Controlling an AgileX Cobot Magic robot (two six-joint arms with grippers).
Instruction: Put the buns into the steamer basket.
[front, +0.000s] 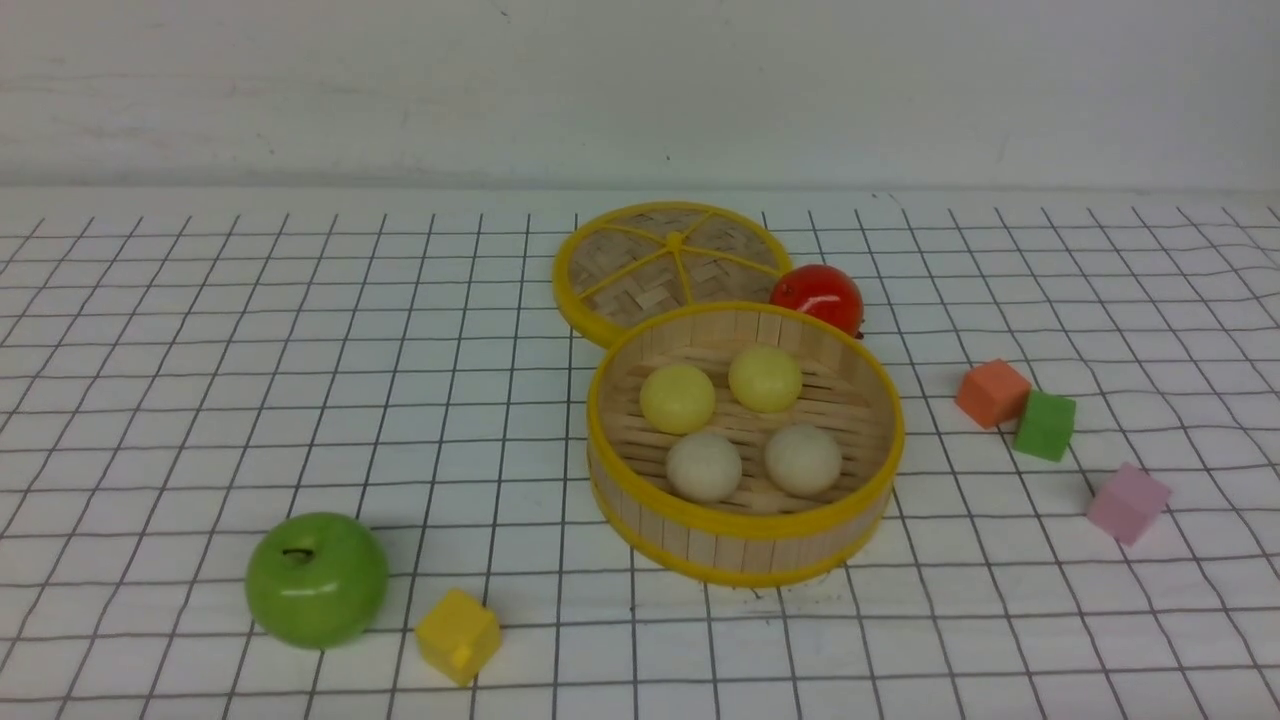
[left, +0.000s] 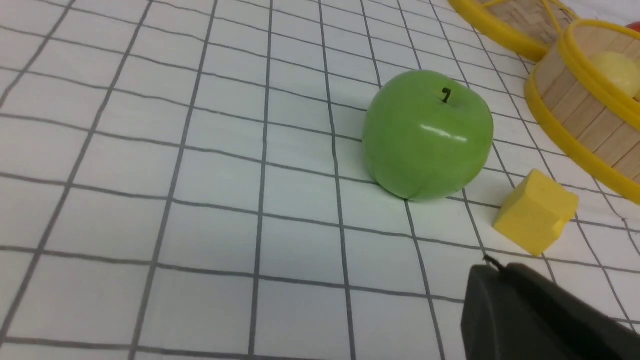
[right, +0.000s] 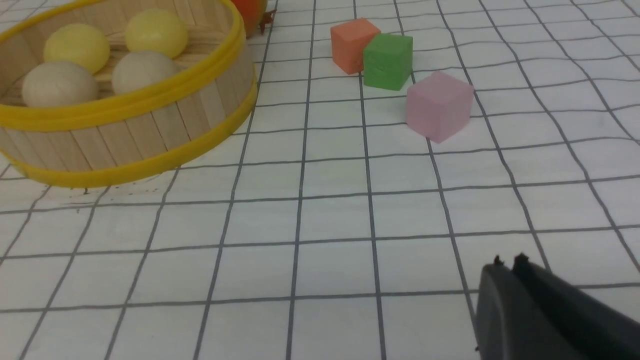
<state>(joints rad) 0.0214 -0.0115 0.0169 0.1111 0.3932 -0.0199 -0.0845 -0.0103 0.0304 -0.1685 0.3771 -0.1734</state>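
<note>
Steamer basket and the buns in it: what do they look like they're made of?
The steamer basket looks like bamboo or light wood: matte vertical slats and a slatted floor, bound by smooth yellow rims, possibly plastic. The four buns look like moulded plastic or rubber rather than dough: perfectly smooth domes with a soft sheen and no creases. Hardness can't be told.

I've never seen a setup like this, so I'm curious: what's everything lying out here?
Buns: four, two pale yellow, two cream, inside the basket.
Steamer basket: one, bamboo with yellow rims, centre.
Lid: one, woven with a yellow rim, behind the basket.
Red fruit: one, beside the lid.
Green apple: one, front left.
Cubes: yellow by the apple; orange, green, pink on the right.
Left gripper: shut, empty.
Right gripper: shut, empty.
</note>
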